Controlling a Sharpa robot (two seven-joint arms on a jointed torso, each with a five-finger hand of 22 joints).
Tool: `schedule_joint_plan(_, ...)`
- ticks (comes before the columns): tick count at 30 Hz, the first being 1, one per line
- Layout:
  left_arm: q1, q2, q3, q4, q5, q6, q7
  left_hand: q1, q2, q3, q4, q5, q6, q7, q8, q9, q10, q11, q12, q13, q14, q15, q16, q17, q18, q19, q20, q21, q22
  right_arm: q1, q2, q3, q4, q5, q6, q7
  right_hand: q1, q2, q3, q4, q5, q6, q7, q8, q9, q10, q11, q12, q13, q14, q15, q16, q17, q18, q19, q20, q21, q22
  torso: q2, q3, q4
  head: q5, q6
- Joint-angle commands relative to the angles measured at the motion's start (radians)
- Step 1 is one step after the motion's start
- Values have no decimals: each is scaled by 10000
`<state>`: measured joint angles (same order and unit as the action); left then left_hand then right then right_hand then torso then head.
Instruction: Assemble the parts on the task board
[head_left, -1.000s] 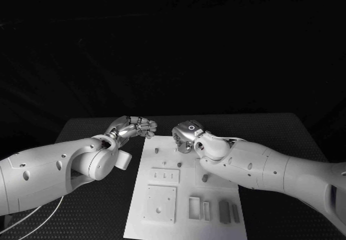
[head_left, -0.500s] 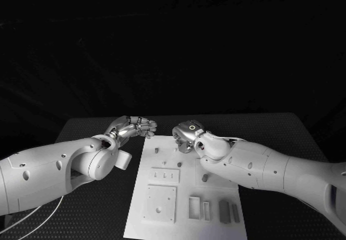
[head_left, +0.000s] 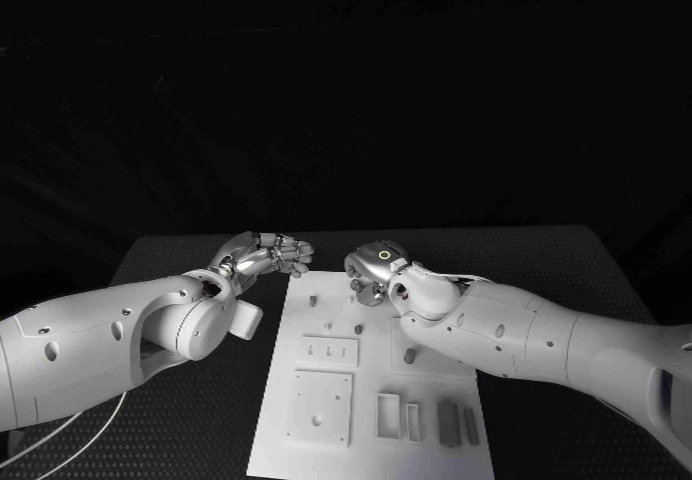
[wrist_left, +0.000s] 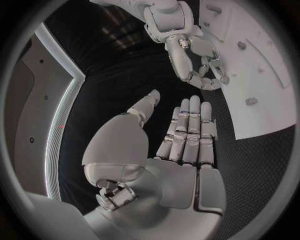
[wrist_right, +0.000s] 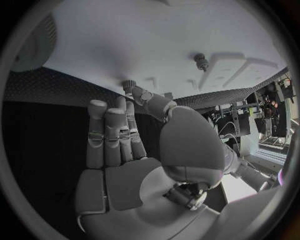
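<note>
Currently the right hand (head_left: 378, 272), fingers curled and thumb tip at a small round part, hovers over the task board's (head_left: 369, 395) far end, seemingly about to pick a small part (wrist_right: 201, 61), while the left hand (head_left: 267, 252) waits open and empty beside the board.

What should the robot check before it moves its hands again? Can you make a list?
1. Left hand empty: ok, its fingers are straight and nothing is in it.
2. Left hand off the task board: ok, it hovers over the black table beside the far corner.
3. Right hand over the board: ok, at the far edge.
4. Right hand holding a part: cannot tell; its thumb tip is at a small round part.
5. Hands apart: ok, there is a gap between them.
6. Grey bars lying at the board's near end: ok, no hand near them.
</note>
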<state>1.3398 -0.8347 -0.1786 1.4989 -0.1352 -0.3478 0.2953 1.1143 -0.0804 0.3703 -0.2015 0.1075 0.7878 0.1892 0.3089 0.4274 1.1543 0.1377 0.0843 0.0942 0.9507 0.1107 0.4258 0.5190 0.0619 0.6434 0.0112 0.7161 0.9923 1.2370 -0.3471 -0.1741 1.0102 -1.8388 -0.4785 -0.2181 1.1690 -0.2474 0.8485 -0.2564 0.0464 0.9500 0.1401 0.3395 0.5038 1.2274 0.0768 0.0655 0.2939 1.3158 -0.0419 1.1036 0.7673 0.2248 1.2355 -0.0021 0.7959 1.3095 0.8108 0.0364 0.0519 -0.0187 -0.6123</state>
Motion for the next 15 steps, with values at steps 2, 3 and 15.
schedule_joint_plan(2,14,13,10,7,29,105,46,-89,4,24,-59,-45,20,58,-53,-11,70,3,-67,-17,50,25,-59,15,123,40,19,59,-11,-3,1,-1,11,0,-122,-73,0,36,5,96,21,37,-25,-27,5,1,14,31,-5,-3,74,71,-20,370,4,2,73,147,0,1,2,-6,-5)
schedule_joint_plan(3,14,14,10,4,29,103,47,-90,4,27,-62,-45,20,58,-53,-11,70,3,-68,-17,50,25,-59,15,123,39,19,59,-11,-3,-3,-1,13,8,-126,-79,-14,35,9,119,21,42,-27,-26,5,7,12,33,-6,-2,71,78,-23,370,7,3,77,146,0,-2,1,-6,-3)
schedule_joint_plan(15,22,-55,11,-26,29,126,67,-103,1,44,-82,-47,19,59,-54,-11,71,3,-75,-17,48,25,-63,20,124,37,20,62,-11,130,-529,10,664,360,-345,79,-129,-89,31,268,30,37,-23,-59,-13,-5,13,18,-25,-16,72,112,-66,370,5,7,90,136,-6,-8,-5,-14,78)
